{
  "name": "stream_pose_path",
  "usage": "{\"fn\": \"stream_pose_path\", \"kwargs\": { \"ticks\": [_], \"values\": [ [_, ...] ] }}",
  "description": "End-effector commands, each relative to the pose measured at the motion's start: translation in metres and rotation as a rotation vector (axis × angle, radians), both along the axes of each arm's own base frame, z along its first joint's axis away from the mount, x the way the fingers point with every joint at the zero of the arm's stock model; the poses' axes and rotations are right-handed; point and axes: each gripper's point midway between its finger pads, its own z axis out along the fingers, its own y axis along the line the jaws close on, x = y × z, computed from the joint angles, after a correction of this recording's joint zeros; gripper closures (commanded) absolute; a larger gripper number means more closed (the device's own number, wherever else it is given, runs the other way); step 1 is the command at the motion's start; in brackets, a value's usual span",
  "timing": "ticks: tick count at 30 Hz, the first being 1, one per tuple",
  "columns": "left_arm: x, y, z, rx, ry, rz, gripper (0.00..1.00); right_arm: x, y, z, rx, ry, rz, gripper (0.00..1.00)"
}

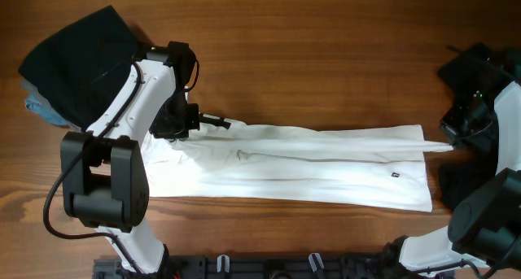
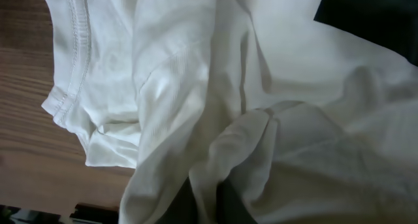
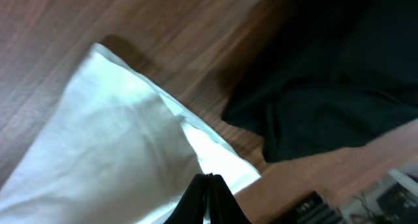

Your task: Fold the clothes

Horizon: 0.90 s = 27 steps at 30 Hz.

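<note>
From above, the white shirt (image 1: 326, 161) lies on the table (image 1: 326, 51) as a long band running left to right, hem end rightward. In the left wrist view, the left gripper (image 2: 219, 201) is clenched on bunched cloth. In the right wrist view, the right gripper (image 3: 207, 194) pinches the shirt's corner beside a black garment (image 3: 339, 74).

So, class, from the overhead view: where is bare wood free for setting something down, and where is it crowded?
Free: the broad strip of table behind the T-shirt, between the black garment and the right arm; also a narrow strip in front. Crowded: around the left arm and at the right end.
</note>
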Motion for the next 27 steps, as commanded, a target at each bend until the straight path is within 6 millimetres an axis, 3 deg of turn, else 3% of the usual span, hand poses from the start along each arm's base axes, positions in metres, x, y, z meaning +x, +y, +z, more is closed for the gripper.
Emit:
{"fn": "stream_pose_path", "kwargs": {
  "ticks": [1, 3, 6, 8, 14, 16, 18, 21, 23, 27],
  "values": [
    [-0.005, 0.003, 0.006, 0.018, -0.001, 0.011, 0.85, -0.007, -0.011, 0.004, -0.067, 0.033, -0.015, 0.95],
    [-0.008, 0.003, 0.007, 0.02, 0.01, 0.01, 0.77, -0.008, -0.01, 0.004, -0.063, 0.038, -0.011, 0.91],
    [-0.011, 0.004, 0.008, 0.023, 0.025, 0.01, 0.55, -0.011, -0.007, 0.004, -0.05, 0.048, -0.008, 0.57],
    [-0.013, 0.005, 0.008, 0.029, 0.034, 0.008, 0.54, -0.009, -0.004, 0.003, -0.028, 0.038, 0.008, 0.46],
    [-0.013, 0.006, 0.009, 0.032, 0.033, 0.008, 0.55, 0.001, -0.003, 0.002, -0.016, -0.006, 0.012, 0.45],
    [-0.013, 0.006, 0.009, 0.031, 0.029, 0.008, 0.55, 0.019, 0.011, 0.0, 0.073, -0.089, 0.087, 0.47],
    [-0.009, 0.005, 0.011, 0.028, 0.012, 0.008, 0.56, 0.044, 0.036, 0.005, 0.222, -0.229, 0.196, 0.5],
    [0.003, 0.003, 0.018, 0.013, -0.065, 0.009, 0.56, 0.073, 0.062, 0.027, 0.35, -0.433, 0.283, 0.51],
    [0.019, 0.0, 0.025, -0.004, -0.157, 0.01, 0.55, 0.09, 0.077, 0.055, 0.404, -0.588, 0.325, 0.5],
    [0.04, 0.0, 0.027, 0.0, -0.256, 0.002, 0.52, 0.099, 0.088, 0.092, 0.417, -0.739, 0.381, 0.46]
  ]
}}
